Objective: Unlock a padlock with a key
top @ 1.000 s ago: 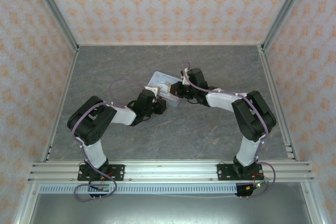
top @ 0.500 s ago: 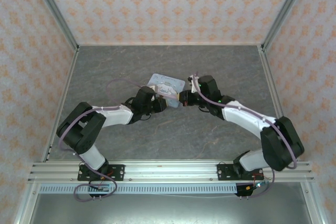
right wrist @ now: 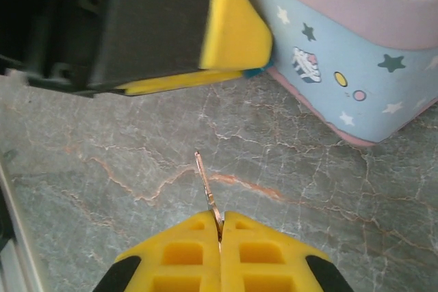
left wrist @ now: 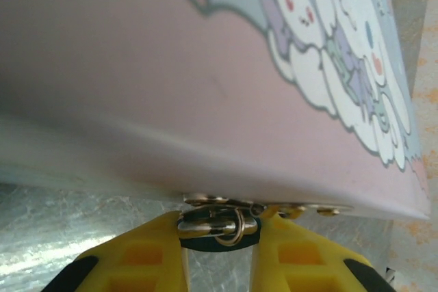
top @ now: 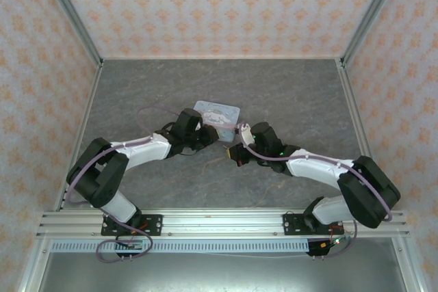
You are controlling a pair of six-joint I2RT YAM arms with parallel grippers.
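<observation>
From above, the left fingers (top: 208, 135) sat against the near edge of the tin (top: 217, 111) on the table (top: 287, 87), with the right fingers (top: 237, 155) nearby. In the left wrist view, they were narrowed around the padlock (left wrist: 217, 227) at the tin's clasp. In the right wrist view, the right fingers were pressed together on the key (right wrist: 207, 186), apart from the tin.

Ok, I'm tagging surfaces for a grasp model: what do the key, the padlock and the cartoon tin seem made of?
Key: thin bare metal, silvery, glinting along its edge. Padlock: dark teal body, likely painted metal, though hard to tell; its shackle is shiny polished metal with bright reflections. Tin: apparently printed sheet metal, satin finish, rolled rim; plastic can't be excluded.
</observation>
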